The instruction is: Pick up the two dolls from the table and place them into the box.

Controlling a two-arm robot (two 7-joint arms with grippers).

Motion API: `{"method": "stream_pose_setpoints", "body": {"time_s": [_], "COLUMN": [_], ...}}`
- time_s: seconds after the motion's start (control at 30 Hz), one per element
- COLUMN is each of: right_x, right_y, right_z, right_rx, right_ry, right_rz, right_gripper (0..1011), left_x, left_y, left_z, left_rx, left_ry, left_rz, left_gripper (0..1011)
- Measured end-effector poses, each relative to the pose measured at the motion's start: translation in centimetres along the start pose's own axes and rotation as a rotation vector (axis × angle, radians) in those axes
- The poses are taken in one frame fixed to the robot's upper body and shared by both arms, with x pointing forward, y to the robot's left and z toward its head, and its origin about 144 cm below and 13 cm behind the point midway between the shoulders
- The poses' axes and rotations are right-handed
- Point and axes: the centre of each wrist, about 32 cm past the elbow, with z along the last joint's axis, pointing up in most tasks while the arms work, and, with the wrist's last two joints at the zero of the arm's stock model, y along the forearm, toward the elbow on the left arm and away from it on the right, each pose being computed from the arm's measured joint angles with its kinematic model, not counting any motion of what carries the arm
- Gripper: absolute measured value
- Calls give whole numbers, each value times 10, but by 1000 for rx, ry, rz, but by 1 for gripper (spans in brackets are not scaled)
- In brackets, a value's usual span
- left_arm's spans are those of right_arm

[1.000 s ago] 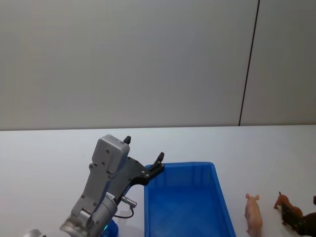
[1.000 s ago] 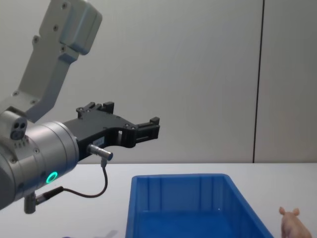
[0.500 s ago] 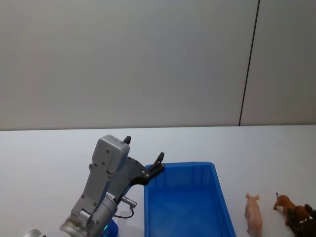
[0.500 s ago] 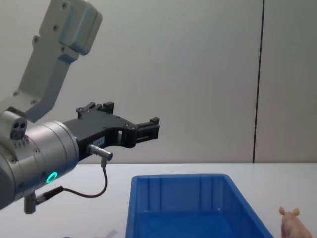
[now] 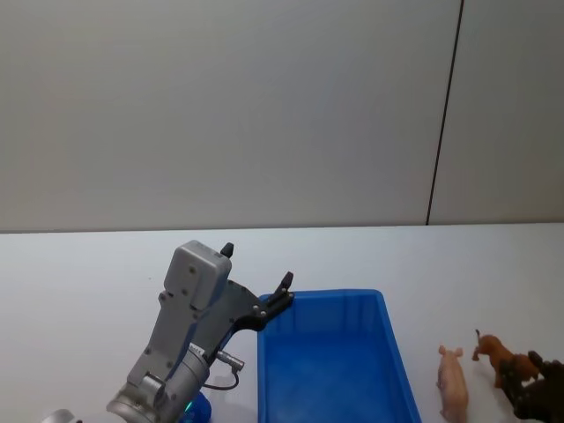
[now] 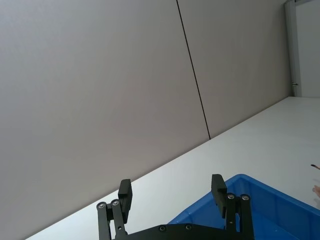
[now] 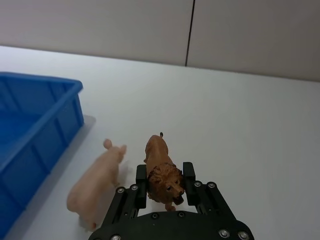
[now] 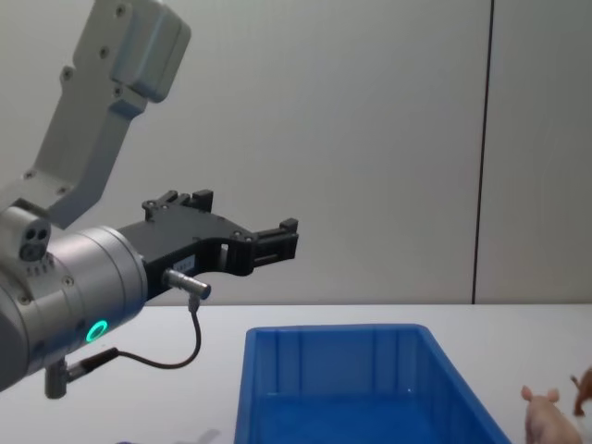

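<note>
My right gripper (image 7: 165,179) is shut on the brown doll (image 7: 161,172), a lion-like figure gripped at its head and held off the table (image 5: 88,264). In the head view the brown doll (image 5: 499,355) hangs at the far right, beyond the pale pink pig doll (image 5: 454,382). The pig doll (image 7: 97,184) lies on the table between the gripper and the box (image 7: 47,125). The blue box (image 5: 389,339) holds nothing that I can see. My left gripper (image 5: 257,265) hovers open above the box's far left corner, and its fingers (image 6: 125,189) have nothing between them.
A grey wall with a dark vertical seam (image 5: 443,115) stands behind the table. White tabletop stretches to the left of the box and behind it. In the chest view my left arm (image 8: 83,287) takes up the left side, above the box (image 8: 333,331).
My right gripper has carried the brown doll up and leftward, toward the pig and the box; it now shows at the chest view's right edge. The left arm has not moved.
</note>
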Motion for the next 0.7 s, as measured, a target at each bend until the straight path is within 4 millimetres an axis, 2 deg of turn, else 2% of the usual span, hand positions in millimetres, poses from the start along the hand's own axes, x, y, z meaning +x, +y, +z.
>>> {"method": "stream_pose_setpoints", "body": {"time_s": [0.37, 0.7], "right_x": [-6, -17], "right_y": [0, 10], "right_z": [23, 43], "right_rx": [130, 221], "right_ry": [-2, 17], "right_rz": [78, 204], "right_gripper": [412, 412], "left_x": [0, 0], "left_y": [0, 0], "left_z": [0, 0], "left_rx": [0, 0], "left_ry": [0, 0], "left_rz": [0, 0], "left_gripper": [1002, 1002]}}
